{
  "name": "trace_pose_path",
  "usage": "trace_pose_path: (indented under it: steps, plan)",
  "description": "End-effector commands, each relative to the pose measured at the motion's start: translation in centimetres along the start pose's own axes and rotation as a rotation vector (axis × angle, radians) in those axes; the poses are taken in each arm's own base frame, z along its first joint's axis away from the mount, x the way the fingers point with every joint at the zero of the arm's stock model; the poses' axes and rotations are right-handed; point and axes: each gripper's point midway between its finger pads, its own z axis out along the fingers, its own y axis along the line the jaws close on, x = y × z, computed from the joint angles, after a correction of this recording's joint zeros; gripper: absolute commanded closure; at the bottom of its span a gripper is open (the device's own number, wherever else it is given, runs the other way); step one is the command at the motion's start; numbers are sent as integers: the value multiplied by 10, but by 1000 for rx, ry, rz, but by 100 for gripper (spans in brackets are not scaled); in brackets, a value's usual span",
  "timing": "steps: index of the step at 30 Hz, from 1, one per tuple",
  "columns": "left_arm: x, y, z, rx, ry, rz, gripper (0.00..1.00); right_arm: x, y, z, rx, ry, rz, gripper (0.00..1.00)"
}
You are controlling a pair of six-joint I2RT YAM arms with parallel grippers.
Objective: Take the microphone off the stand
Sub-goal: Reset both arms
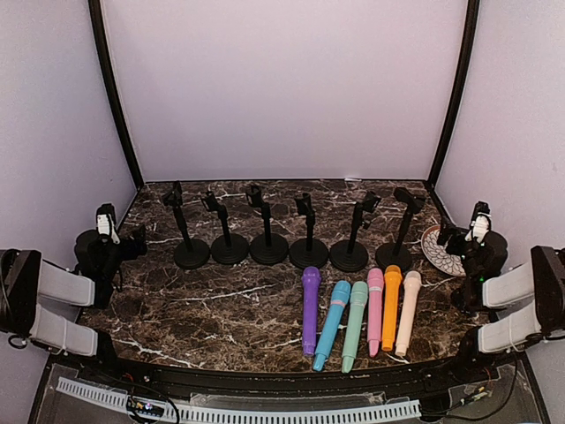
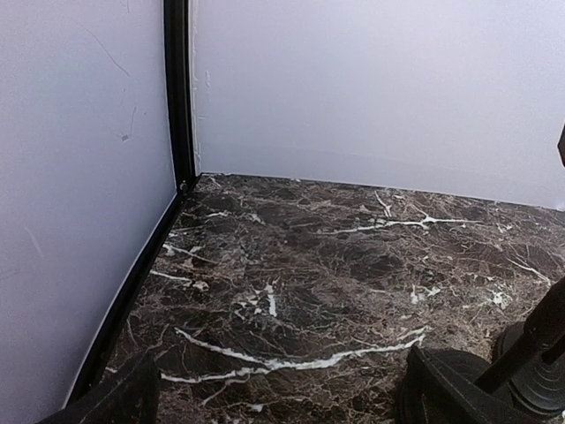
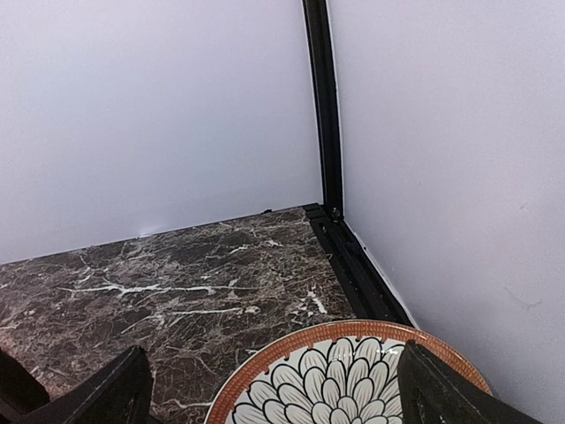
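The dark marbled worktop (image 1: 221, 305) filled the space between pale walls. At its left edge the left hand (image 2: 282, 411) hovered low with its fingers spread wide and nothing between them, the base of the nearest stand just to its right. At the right edge the right hand (image 3: 274, 397) was just as wide open and held nothing, its fingers well above a patterned plate (image 3: 353, 375) with an orange border.

A row of six black stands (image 1: 268, 248) stood upright across the back of the worktop.

The microphones lay flat in front of the right half of that row, side by side and apart from the stands: a purple microphone (image 1: 310, 309), a blue microphone (image 1: 333, 323), a green microphone (image 1: 355, 325), a pink microphone (image 1: 375, 309), an orange microphone (image 1: 390, 306) and a cream microphone (image 1: 407, 311). Their heads pointed toward the stands.
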Motion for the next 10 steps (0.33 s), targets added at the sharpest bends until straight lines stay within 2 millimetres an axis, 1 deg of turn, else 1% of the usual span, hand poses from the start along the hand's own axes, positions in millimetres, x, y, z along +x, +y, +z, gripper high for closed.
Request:
trace_pose_path:
  steps: [1,2,4,10]
  plan:
    - [-9,3,3,-14,-25,-8,1,-15,-1,0,2,-71,-22,2]
    - [-9,9,3,-44,-27,-10,1,-15,0,0,1,-71,-21,2]
    - [-9,12,2,-63,-27,-12,1,-15,0,1,-1,-70,-22,2]
    - [-8,14,3,-73,-25,-17,1,-13,-1,1,2,-64,-23,2]
